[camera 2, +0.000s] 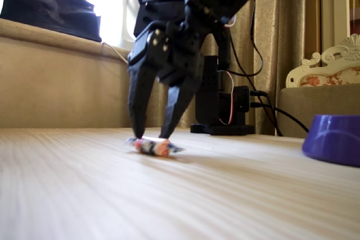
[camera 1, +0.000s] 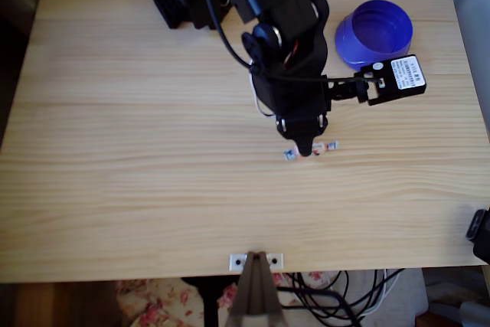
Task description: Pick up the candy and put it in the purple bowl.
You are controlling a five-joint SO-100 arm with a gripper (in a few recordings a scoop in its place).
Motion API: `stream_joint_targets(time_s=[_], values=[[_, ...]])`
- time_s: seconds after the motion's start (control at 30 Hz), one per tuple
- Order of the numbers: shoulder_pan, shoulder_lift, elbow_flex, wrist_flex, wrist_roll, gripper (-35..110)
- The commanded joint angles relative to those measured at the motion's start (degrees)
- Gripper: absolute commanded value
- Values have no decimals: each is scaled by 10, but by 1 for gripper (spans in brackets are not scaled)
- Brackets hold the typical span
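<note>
Candy [camera 2: 152,146] lies on the desk [camera 2: 180,195] at centre-left of the fixed view, long axis left-right. Jaws straddle it, spread narrowly, tips beside its ends, not yet closed. Purple bowl [camera 2: 333,139] sits far right.

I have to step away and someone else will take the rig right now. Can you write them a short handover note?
Gripper: black two-finger gripper pointing down at the table, fingers spread to either side of the candy, tips at table level, not closed on it.
Candy: small white-wrapped sweet with red-orange and blue marks, lying flat on the light wooden table, mid-table in the overhead view.
Bowl: round glossy blue-violet plastic bowl near the far right corner, holding no candy.
Done: approach and lining up.
Left: close, lift, carry to the bowl, release.
</note>
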Motion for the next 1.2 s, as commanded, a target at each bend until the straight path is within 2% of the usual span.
stream_joint_targets(time_s=[0.0,0.23,0.47,0.67,0.87,1.0,1.17], values=[[-2,11,-11,-1,-16,13],[-7,-23,-16,-8,-11,13],[-7,-80,-54,-4,4,1],[1,-69,-62,4,19,0],[19,-16,-166,154,86,0],[22,13,-279,286,171,0],[-4,40,-396,381,291,0]])
